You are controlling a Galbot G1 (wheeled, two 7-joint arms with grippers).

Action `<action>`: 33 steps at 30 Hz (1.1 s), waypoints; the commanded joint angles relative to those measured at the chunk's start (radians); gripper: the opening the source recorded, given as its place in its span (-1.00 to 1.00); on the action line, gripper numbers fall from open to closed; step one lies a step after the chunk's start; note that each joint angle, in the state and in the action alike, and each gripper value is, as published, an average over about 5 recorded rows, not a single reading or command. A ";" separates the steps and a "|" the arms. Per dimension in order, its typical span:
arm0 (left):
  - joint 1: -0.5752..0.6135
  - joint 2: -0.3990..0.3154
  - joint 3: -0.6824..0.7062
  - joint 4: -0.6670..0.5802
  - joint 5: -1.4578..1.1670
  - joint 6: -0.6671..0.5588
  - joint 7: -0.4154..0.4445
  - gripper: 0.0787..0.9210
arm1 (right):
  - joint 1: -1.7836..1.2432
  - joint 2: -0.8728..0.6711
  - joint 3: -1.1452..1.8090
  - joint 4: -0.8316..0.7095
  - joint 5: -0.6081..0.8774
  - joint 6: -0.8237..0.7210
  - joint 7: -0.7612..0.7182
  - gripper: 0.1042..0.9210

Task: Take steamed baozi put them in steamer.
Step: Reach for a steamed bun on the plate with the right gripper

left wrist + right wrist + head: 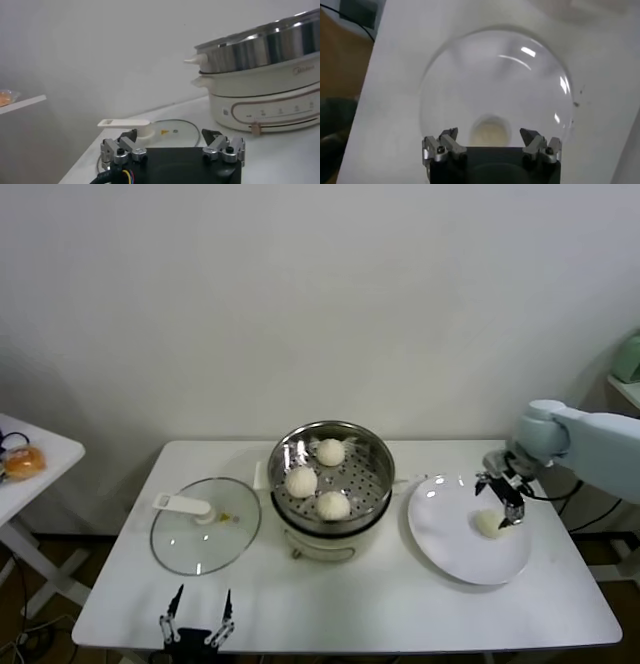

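three steamed baozi (317, 480) already sit in the steamer (372, 446), roughly at twelve, nine and six o'clock on its perforated floor. the last baozi (489, 523) lies alone on the white plate (445, 534), toward the three o'clock side of it, with the plate just beside the steamer on the desk (400, 609).

the right gripper (506, 502) hangs over that bun with its jaws spread wide, one on either side, and nothing held; whether the tips already touch the dough is hard to tell from here. the left gripper (197, 620) waits at the desk's near edge, at six o'clock from the glass lid (205, 526), jaws apart and empty.

the bun looks light, soft and easily dented, with a smooth domed skin that may slip or stick. it likely wants a gentle hold across its widest part, low on the sides, closing only until the dough just gives.
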 commanded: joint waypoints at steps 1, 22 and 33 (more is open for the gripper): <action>0.004 -0.029 -0.003 0.005 0.004 -0.001 -0.002 0.77 | -0.274 -0.015 0.227 -0.150 -0.159 -0.042 0.022 0.76; 0.006 -0.030 -0.006 0.020 0.012 -0.007 -0.004 0.77 | -0.457 0.072 0.457 -0.303 -0.277 0.004 0.050 0.76; 0.006 -0.027 -0.002 0.015 0.013 -0.008 -0.004 0.77 | -0.454 0.065 0.468 -0.284 -0.273 0.005 0.054 0.64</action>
